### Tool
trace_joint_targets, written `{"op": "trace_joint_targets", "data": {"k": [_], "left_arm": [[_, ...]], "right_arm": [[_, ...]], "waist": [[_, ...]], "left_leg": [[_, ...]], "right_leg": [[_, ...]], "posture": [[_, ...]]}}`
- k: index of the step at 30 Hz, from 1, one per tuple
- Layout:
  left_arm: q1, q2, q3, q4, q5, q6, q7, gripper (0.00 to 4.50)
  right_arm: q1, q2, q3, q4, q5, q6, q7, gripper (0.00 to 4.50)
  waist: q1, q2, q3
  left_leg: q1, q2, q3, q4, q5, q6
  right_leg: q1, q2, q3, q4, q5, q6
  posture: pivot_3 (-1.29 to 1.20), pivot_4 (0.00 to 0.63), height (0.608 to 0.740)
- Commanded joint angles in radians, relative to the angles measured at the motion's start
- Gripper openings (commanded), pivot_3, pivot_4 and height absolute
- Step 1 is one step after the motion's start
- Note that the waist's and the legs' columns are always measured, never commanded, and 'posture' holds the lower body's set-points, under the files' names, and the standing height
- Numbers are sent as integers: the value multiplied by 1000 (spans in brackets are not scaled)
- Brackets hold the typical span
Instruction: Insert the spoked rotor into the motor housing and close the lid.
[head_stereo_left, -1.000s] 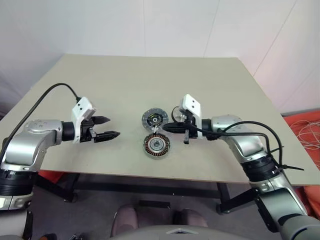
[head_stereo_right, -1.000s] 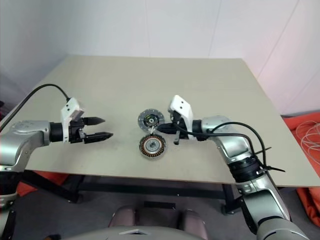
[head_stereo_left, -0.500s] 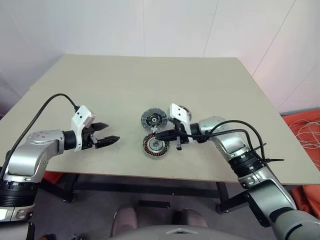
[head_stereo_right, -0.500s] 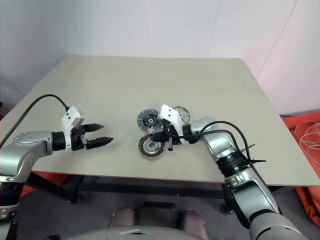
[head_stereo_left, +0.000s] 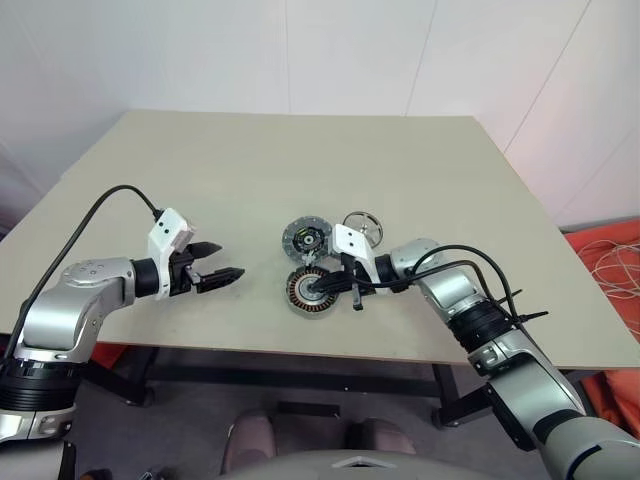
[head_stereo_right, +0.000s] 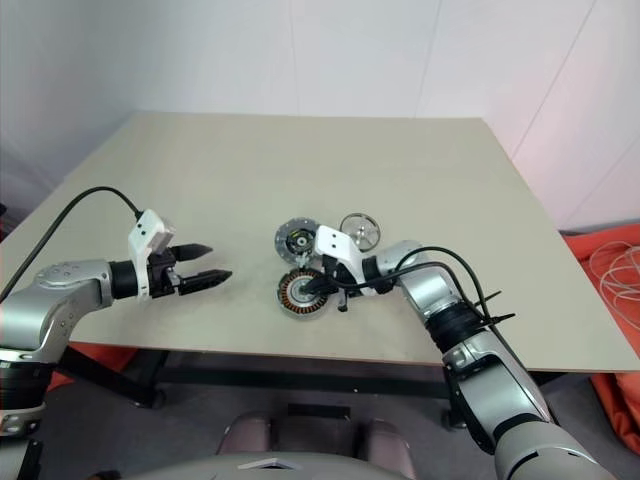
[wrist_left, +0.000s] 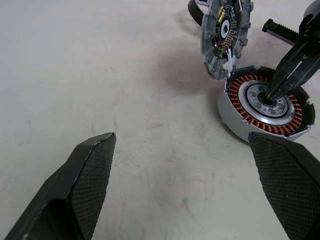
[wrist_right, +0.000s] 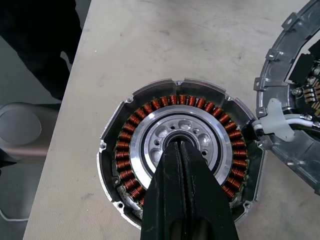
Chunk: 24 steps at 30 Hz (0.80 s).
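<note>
The motor housing (head_stereo_left: 313, 292) lies open-side up near the table's front edge, copper windings ringing its silvery hub (wrist_right: 192, 131). My right gripper (wrist_right: 180, 146) is shut, its tips pressed together in the hub's central bore, with nothing held. Just behind the housing, the lid (head_stereo_left: 305, 238) stands tilted on its edge with its ribbed ring and dark centre facing the front. The spoked rotor (head_stereo_left: 364, 230) rests on the table to the right of the lid, untouched. My left gripper (head_stereo_left: 228, 261) hovers open to the left of the housing, pointing at it, with its fingers (wrist_left: 90, 185) spread wide.
A white wire with a pale clip (wrist_right: 276, 125) runs between the lid and the housing. The tan table (head_stereo_left: 250, 160) has wide bare room at the back and left. Its front edge (head_stereo_left: 300, 350) runs close to the housing. Orange cloth (head_stereo_left: 610, 260) lies on the floor at the right.
My right gripper has swung left and down from in front of the rotor onto the housing's hub, uncovering the rotor. The left gripper has stayed about where it was.
</note>
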Motion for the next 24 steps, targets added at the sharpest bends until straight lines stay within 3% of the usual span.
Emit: {"op": "trace_joint_targets", "data": {"k": [1, 9, 24], "left_arm": [[-21, 10, 6, -31, -13, -8, 0, 4500], [-20, 7, 1, -26, -11, -17, -1, 4500], [-33, -2, -13, -19, -7, -21, 9, 4500]], "right_arm": [[-6, 5, -23, -5, 10, 19, 5, 24], [-55, 49, -123, -77, 106, 98, -9, 24], [-33, 41, -3, 106, -53, -33, 2, 24]], "waist": [[0, 0, 0], [-1, 0, 0], [-1, 0, 0]], "left_leg": [[0, 0, 0, 0, 0, 0], [-3, 0, 0, 0, 0, 0], [-2, 0, 0, 0, 0, 0]], "right_leg": [[0, 0, 0, 0, 0, 0], [-3, 0, 0, 0, 1, -1], [-2, 0, 0, 0, 1, -1]], "posture": [[0, 0, 740], [0, 0, 740], [0, 0, 740]]}}
